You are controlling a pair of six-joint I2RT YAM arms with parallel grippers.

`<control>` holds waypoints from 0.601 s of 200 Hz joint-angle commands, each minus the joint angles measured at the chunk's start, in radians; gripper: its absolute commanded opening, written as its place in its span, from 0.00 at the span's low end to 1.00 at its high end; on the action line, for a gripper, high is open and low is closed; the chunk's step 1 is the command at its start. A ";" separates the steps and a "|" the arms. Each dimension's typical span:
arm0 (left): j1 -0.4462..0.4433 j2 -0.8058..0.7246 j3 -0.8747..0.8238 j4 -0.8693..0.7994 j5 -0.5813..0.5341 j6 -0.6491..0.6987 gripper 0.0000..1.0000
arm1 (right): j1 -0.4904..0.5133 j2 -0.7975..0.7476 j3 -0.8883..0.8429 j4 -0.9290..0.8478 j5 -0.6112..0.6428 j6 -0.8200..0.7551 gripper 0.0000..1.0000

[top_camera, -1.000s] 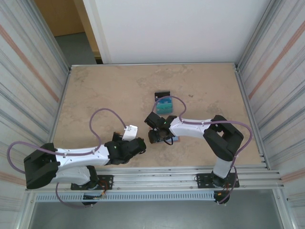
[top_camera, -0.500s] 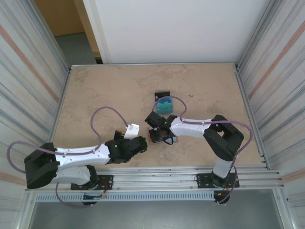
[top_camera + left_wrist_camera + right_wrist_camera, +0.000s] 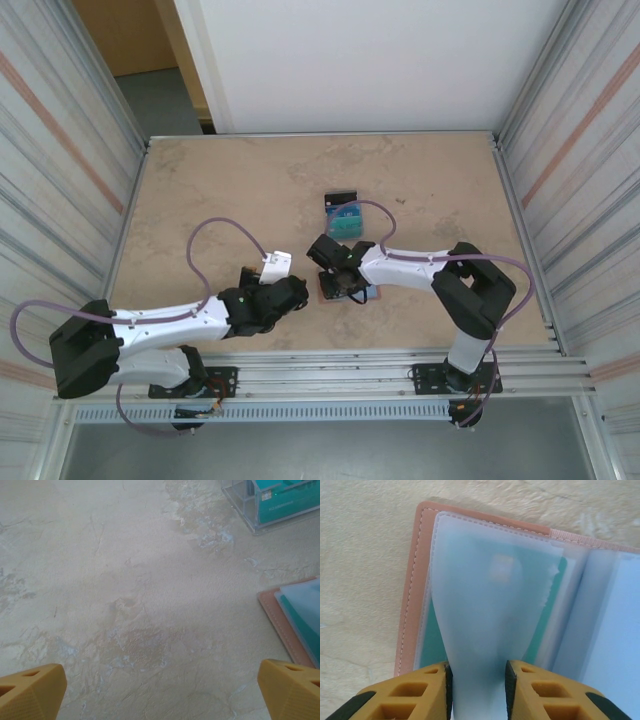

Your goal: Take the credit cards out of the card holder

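- Beige, marbled tabletop [image 3: 220, 190] lies between ribbed metal walls.
- At left, the left end effector [image 3: 160, 695] is held over bare stone. Its yellow fingers [image 3: 30, 690] are spread wide, with nothing between them.
- Just right of it, near the tabletop's middle, the card holder [image 3: 274, 615] lies open and flat, salmon cover down and clear sleeves up.
- One teal credit card [image 3: 432, 647] sits inside a sleeve.
- Over the holder, the right end effector [image 3: 477, 685] is nearly closed, pinching one clear sleeve [image 3: 485, 620] between its fingertips.
- Beyond, a clear box [image 3: 240, 500] with teal contents stands apart from the holder.
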 commanded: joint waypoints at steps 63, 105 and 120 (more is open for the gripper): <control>0.015 -0.044 0.021 -0.001 -0.009 0.013 0.99 | -0.041 -0.075 0.004 -0.070 0.085 0.017 0.31; 0.017 -0.042 0.023 0.003 -0.010 0.020 0.99 | -0.071 -0.106 -0.022 -0.083 0.104 0.024 0.35; 0.018 -0.042 0.024 0.002 -0.010 0.020 0.99 | -0.081 -0.119 -0.034 -0.086 0.112 0.029 0.35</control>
